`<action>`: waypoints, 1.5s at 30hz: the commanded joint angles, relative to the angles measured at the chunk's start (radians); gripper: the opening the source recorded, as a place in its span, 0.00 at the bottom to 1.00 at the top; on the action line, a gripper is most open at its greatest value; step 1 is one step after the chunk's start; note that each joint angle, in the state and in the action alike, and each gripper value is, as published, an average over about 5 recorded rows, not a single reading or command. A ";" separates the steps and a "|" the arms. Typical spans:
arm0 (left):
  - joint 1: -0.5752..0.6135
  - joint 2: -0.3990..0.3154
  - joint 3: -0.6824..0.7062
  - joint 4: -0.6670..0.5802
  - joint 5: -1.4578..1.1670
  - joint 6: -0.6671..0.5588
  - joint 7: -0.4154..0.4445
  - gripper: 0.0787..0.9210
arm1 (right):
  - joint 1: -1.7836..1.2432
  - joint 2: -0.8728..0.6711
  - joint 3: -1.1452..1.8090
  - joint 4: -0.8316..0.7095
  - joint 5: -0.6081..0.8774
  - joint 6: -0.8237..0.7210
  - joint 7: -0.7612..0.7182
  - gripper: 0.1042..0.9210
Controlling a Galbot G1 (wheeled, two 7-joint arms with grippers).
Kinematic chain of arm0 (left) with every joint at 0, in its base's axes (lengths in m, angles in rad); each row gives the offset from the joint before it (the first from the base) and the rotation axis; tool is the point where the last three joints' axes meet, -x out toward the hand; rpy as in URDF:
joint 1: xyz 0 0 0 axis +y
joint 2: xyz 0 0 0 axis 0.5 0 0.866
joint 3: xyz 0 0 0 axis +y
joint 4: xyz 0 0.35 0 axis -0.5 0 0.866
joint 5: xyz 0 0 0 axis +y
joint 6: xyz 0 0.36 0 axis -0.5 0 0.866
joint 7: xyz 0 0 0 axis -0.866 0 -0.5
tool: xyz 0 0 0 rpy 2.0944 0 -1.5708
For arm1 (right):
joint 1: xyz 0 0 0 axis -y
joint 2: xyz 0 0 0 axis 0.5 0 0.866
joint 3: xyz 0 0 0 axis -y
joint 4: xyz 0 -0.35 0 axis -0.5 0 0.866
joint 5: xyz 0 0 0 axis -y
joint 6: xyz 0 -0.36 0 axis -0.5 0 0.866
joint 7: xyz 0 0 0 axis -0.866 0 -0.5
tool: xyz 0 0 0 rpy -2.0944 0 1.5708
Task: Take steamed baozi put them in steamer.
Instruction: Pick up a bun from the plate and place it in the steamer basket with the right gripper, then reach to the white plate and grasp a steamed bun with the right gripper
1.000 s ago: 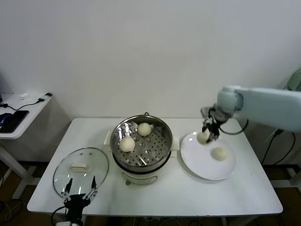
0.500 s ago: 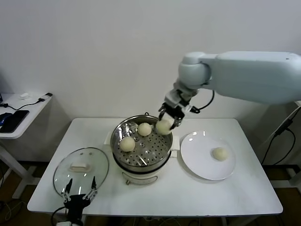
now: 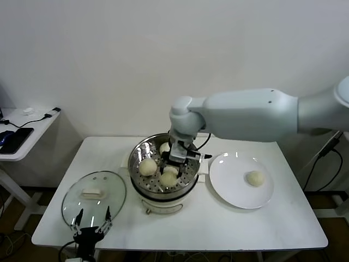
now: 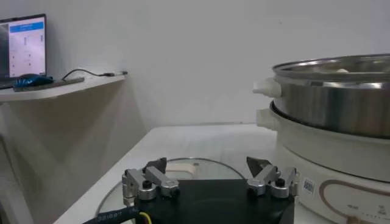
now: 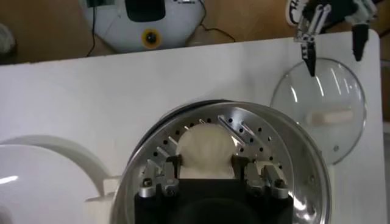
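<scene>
The steamer (image 3: 159, 193) stands mid-table, a steel pot with a perforated tray (image 5: 277, 159). My right gripper (image 3: 178, 161) reaches down into it, shut on a pale baozi (image 5: 206, 151) that hangs low over the front of the tray (image 3: 168, 178); whether it touches the tray I cannot tell. Two more baozi lie on the tray, one at the left (image 3: 146, 167) and one at the back (image 3: 164, 147). Another baozi (image 3: 254, 178) rests on the white plate (image 3: 232, 191). My left gripper (image 3: 92, 220) is parked open at the table's front left, nothing between its fingers (image 4: 207, 168).
A clear glass lid (image 3: 106, 185) with a whitish handle (image 3: 91, 192) lies flat to the left of the steamer, right before the left gripper. A side table (image 3: 24, 128) with a phone stands farther left. The wall runs behind the table.
My right arm carried a baozi from the plate leftward over the steamer's rim and lowered it into the pot. One baozi stays on the plate. The left arm has not moved.
</scene>
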 commanded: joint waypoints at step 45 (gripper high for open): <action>-0.006 0.005 -0.010 -0.004 -0.009 -0.004 0.004 0.88 | 0.111 -0.603 -0.252 -0.252 0.359 -0.415 -0.112 0.88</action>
